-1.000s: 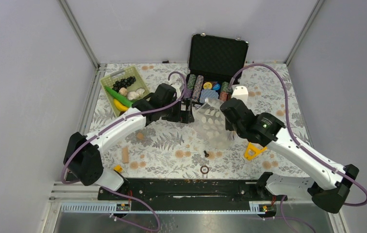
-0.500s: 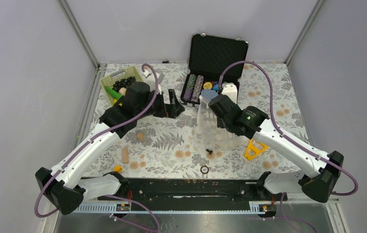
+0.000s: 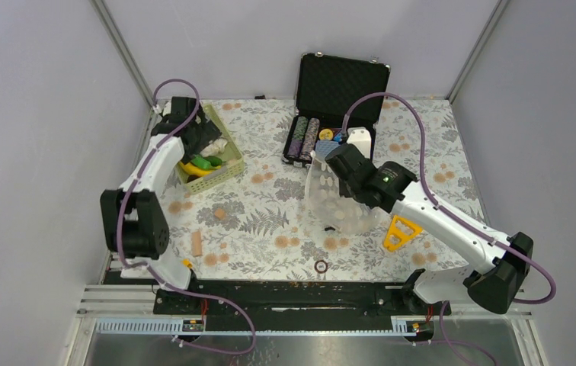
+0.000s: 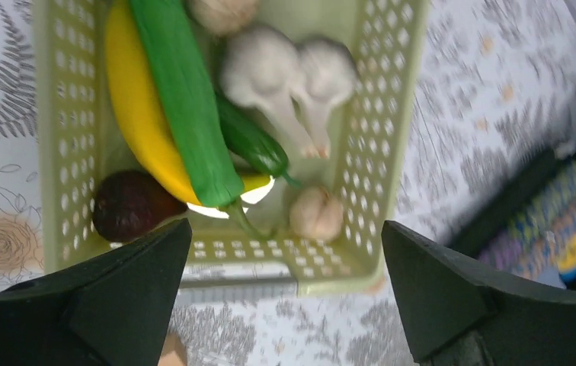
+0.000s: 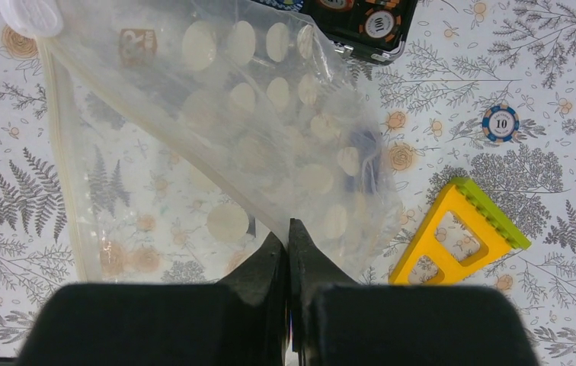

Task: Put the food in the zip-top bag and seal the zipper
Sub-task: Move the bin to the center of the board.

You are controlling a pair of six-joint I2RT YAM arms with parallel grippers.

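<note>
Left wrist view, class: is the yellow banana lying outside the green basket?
No, the banana lies inside the green basket, right against the long green vegetable.

Three plain pale lilac-grey walls (image 3: 33, 114) close in the worktop (image 3: 452, 164), which is covered by a white cloth (image 3: 262, 217) printed with grey fern leaves and small orange blossoms. Slim silver metal posts (image 3: 123, 53) slant up from the two back corners. Along the near edge runs a black mounting rail (image 3: 292, 297), with a dull grey metal sill (image 3: 308, 347) below it. The light is even and soft, and the shadows are faint.
</note>
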